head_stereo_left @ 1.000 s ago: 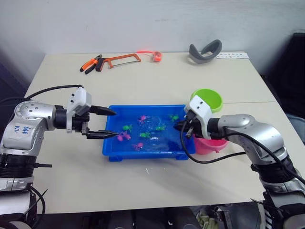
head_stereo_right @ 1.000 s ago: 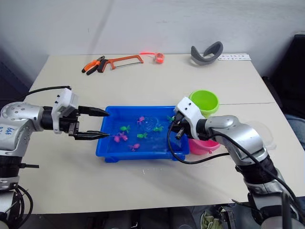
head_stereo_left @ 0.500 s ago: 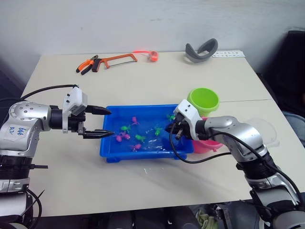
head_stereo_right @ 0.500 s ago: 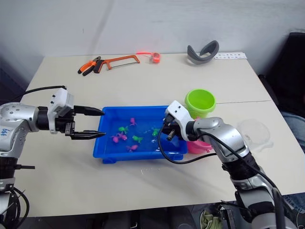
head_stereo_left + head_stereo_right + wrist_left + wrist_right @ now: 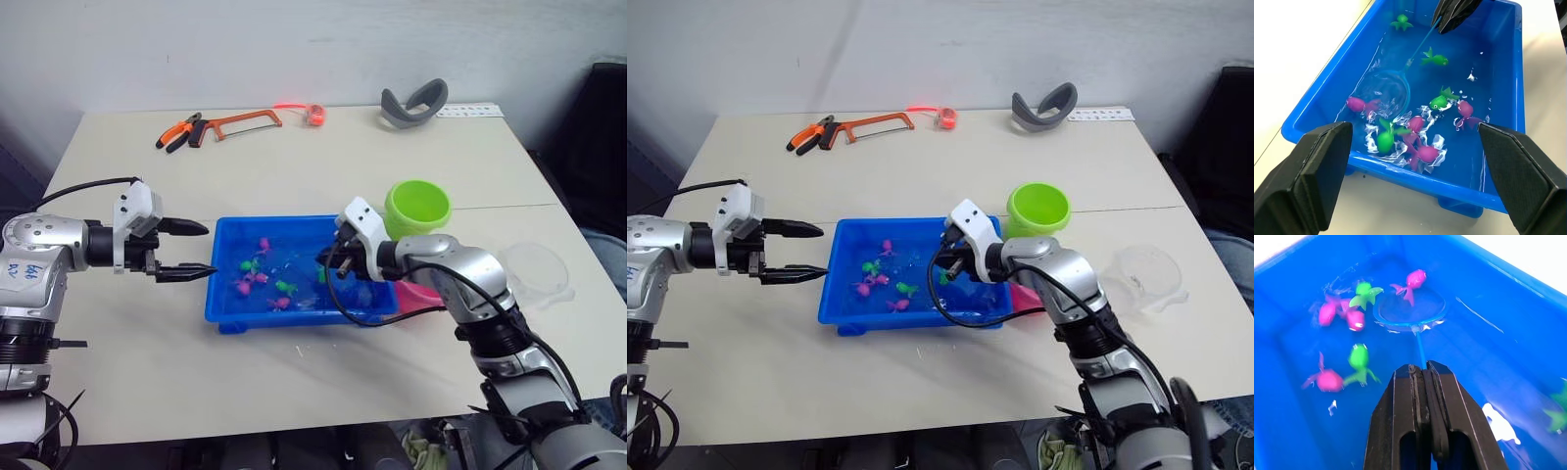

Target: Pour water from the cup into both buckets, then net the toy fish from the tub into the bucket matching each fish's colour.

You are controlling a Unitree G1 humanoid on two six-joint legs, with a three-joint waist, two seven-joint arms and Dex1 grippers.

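Unlabelled throughout: right gripper (image 5: pixel 1422 374) jaws clamp the net (image 5: pixel 1410 308); left gripper (image 5: pixel 201 248) jaws apart.

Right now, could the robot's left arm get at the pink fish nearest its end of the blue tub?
Probably yes. The open left gripper hangs just outside the tub, nothing lies between it and that pink fish, though the net sits close beside.

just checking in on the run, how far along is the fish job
Pouring looks finished: the cup sits aside on the table. Netting is under way: the right gripper, jaws shut on the handle, has the net in the tub beside a pink fish. Left: several green and pink fish still float there; bucket contents can't be seen.
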